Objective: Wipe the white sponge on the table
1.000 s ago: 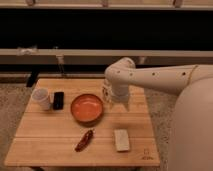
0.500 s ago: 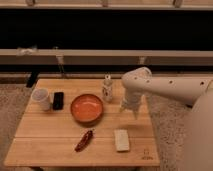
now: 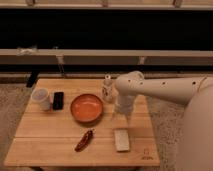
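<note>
The flat, matte off-white sponge (image 3: 121, 139) lies near the front right of the pale, planked wooden counter (image 3: 45, 137). The gripper (image 3: 120, 118) hangs just above it, spread wide and holding nothing. Nearby are 1 round glossy orange bowl (image 3: 86, 107), 1 wrinkled red chilli (image 3: 84, 140) and 1 cylindrical white cup (image 3: 41, 98).

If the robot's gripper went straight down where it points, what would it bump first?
Probably the white sponge, just below the open gripper, or the table right behind it; depth is hard to judge.
</note>
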Controlling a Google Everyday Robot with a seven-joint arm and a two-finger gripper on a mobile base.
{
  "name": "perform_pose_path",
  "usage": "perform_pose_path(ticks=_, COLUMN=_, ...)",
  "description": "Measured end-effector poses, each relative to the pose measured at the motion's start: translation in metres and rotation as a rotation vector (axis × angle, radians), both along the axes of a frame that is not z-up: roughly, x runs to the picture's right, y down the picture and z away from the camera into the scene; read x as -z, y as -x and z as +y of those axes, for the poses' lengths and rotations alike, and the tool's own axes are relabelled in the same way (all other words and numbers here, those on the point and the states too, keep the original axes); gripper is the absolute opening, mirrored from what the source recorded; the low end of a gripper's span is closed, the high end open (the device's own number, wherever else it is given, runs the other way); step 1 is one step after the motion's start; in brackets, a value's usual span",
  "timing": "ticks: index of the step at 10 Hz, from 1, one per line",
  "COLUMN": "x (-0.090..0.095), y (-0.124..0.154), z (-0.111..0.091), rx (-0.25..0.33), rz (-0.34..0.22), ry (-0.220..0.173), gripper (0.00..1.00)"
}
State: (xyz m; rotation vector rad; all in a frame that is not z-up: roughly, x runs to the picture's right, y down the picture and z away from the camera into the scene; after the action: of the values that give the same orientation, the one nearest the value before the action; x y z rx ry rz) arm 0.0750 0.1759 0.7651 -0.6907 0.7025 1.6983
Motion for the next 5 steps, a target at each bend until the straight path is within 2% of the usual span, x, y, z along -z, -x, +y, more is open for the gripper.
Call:
perform_pose_path(ticks=1, x=0.001, y=0.006, z=0.010, rx=0.031, rz=0.015, ry=0.017, gripper=0.65)
perform_pose_path(ticks=5, x=0.004, y=0.002, z=0.036, rx=0.051, rz=0.076, ry=0.046, gripper=0.65)
